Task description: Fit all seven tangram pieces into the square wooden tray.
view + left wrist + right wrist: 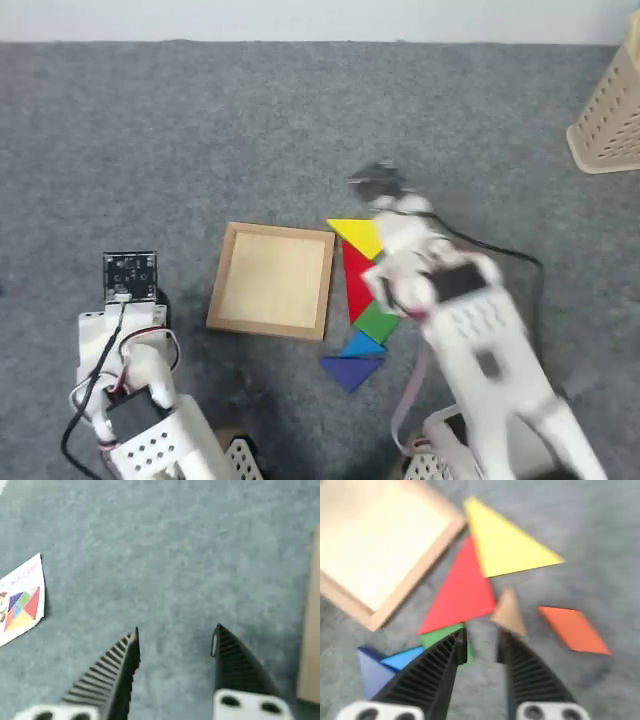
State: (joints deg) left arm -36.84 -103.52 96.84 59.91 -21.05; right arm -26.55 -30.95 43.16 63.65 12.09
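- High view: the tray (272,280) is lying empty; the yellow triangle (360,236) and red triangle (357,280) are touching just beside it.
- Left wrist view: my left gripper (176,630) is hanging spread and empty near the tray.
- Right wrist view: my right gripper (481,631), narrowly parted and empty, is hovering beside the tray. The tan triangle (510,612), which the arm is covering from above, is showing here. I am advising widening before descending.

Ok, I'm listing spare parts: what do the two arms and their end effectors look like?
Both arms are white. The left arm carries looping black and red wires and a black square module. The right arm has a black block and a trailing black cable. The left end effector and right end effector have black, ribbed, tapering fingers on white bases.
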